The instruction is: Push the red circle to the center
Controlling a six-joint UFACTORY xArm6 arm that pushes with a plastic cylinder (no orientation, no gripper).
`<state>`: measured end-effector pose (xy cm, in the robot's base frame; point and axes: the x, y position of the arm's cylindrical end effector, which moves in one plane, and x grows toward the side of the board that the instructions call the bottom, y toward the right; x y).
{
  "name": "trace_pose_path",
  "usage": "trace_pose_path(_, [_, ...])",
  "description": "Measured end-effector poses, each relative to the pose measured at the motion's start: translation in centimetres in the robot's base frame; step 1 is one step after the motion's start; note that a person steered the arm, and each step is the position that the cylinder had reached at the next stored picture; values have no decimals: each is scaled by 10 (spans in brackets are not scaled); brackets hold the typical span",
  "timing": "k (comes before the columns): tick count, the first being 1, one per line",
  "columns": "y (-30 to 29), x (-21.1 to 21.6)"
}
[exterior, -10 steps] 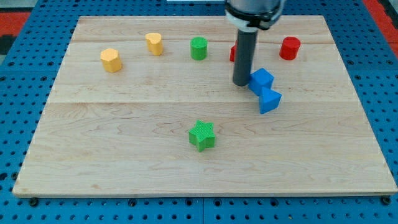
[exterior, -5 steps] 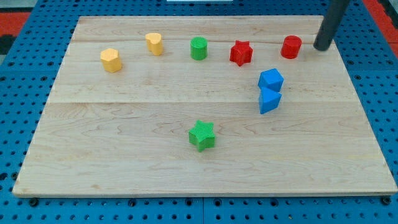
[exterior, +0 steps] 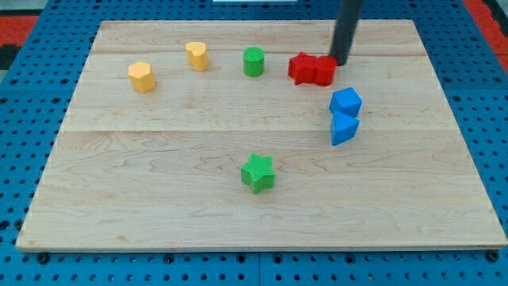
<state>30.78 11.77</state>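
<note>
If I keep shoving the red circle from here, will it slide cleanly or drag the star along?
Probably drags: the red circle sits pressed against the red star. It looks squat and upright, so tipping seems unlikely. My tip is at its upper-right edge, so it may slip sideways.

A pale, grained wooden board [exterior: 159, 199] is shown on a blue perforated surface [exterior: 24, 159], with red perforated patches [exterior: 20, 28] at the view's top corners. Two yellow blocks, a hexagon-like one [exterior: 141, 76] and a heart-like one [exterior: 197, 56], are seen. A green cylinder [exterior: 253, 61] and a ribbed green star [exterior: 258, 172] are included. A red circle [exterior: 324, 70] and a red star [exterior: 302, 68] are depicted. Two blue blocks [exterior: 345, 102] [exterior: 343, 128] are present. My tip [exterior: 341, 62] is dark grey.
</note>
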Motion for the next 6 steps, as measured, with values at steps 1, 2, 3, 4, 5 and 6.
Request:
trace_pose_path(1, [-26, 40])
trace_pose_path(2, [-50, 44])
trace_pose_path(3, [-47, 65])
trace_pose_path(4, [-32, 80])
trace_pose_path(5, [-55, 112])
trace_pose_path(6, [-126, 113])
